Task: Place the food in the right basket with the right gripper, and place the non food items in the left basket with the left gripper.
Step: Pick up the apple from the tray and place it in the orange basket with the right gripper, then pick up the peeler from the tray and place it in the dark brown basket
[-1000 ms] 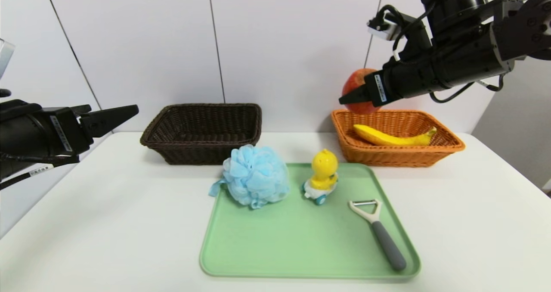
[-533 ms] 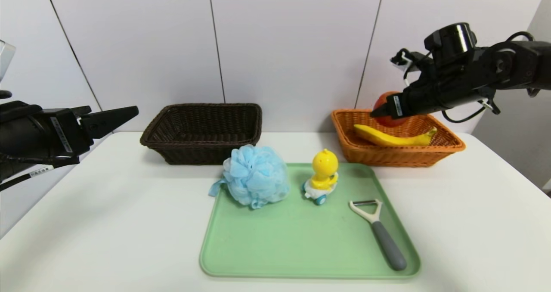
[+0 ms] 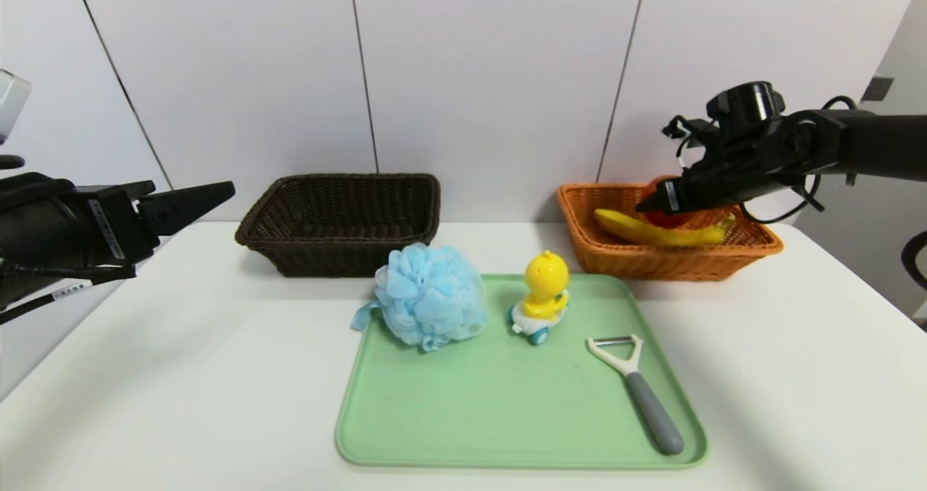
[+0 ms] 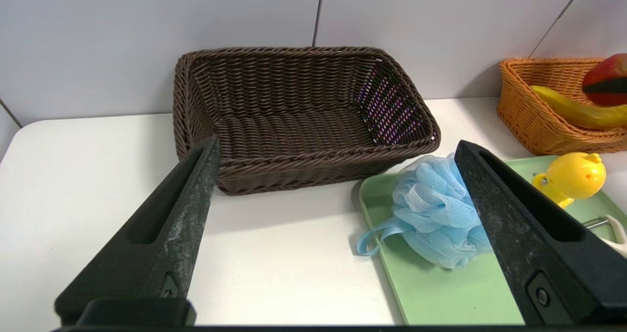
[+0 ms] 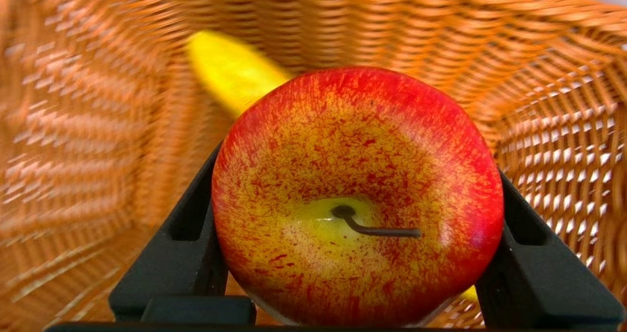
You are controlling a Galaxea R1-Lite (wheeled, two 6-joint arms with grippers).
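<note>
— Where do we have the apple (image 5: 360,195)?
— We have it gripped in our right end effector (image 5: 357,224), at the orange wicker basket (image 3: 652,266), where the banana (image 3: 655,232) lies.
— And our left end effector (image 4: 338,148)?
— We hold it open, near the dark brown wicker basket (image 3: 347,252).

Right arm (image 3: 811,143) reaching in from right side of head view, forearm nearly level, wrist tipped slightly downward. Right gripper (image 5: 357,200) lowest part of that arm, pointing inward and down; fingers (image 5: 534,253) parted, pressed against grip from both sides. Left arm (image 3: 36,230) at left edge of head view, roughly level. Left gripper (image 4: 338,151) raised, pointing inward, tips tilted slightly down; fingers spread wide, nothing between them gripped.
</note>
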